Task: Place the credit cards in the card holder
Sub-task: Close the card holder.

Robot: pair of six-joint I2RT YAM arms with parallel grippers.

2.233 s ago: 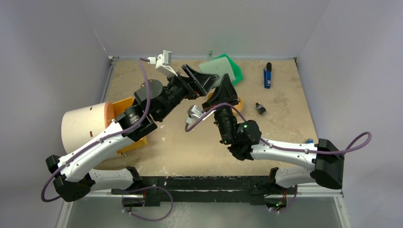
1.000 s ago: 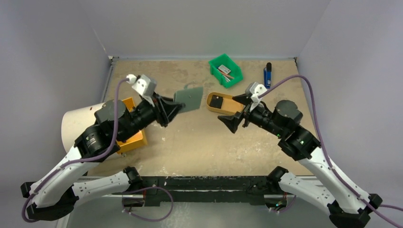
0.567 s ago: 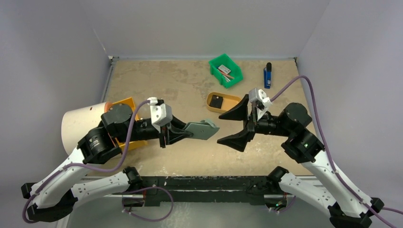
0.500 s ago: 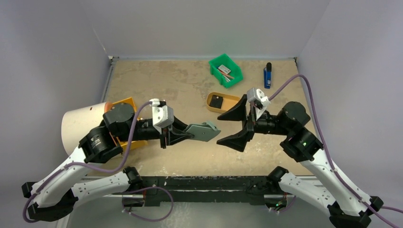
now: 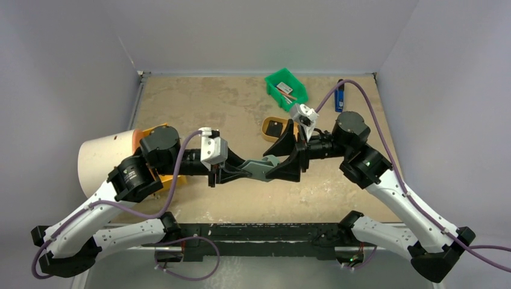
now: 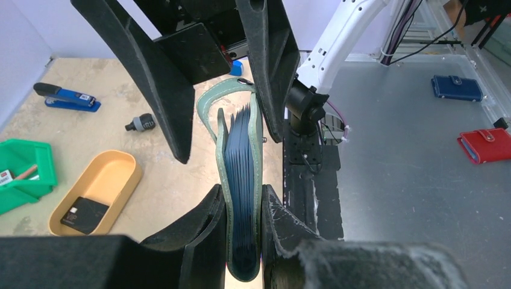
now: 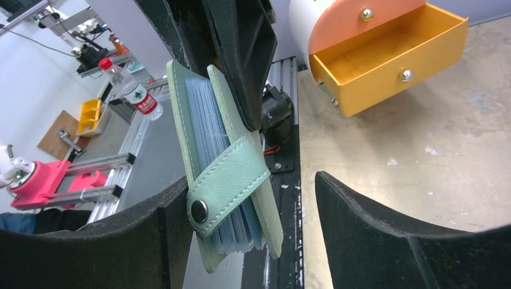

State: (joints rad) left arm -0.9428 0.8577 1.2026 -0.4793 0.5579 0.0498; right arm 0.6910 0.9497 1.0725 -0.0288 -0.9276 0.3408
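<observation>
Left claw [image 6: 243, 203] clamps the card holder [image 6: 242, 150] — its free end inside the right claw [image 7: 250, 183] — spread apart.

grey-green fold-over card holder [image 7: 224, 177]: leather-like, matt, fine grain, stitched edges.
round snap button [image 7: 198, 211]: shiny dark metal.
pale blue inner pockets [image 7: 208, 123]: smooth, slight sheen.
right gripper fingers [image 7: 385, 241]: black plastic, matt, grainy.
tan oval tray [image 6: 117, 171]: smooth matt plastic.
black credit card [image 6: 84, 215]: smooth, matt.
orange drawer [image 7: 385, 66]: smooth plastic.
drawer screws [image 7: 407, 74]: shiny metal.
beige table top [image 7: 434, 150]: rough, mottled, scuffed.
</observation>
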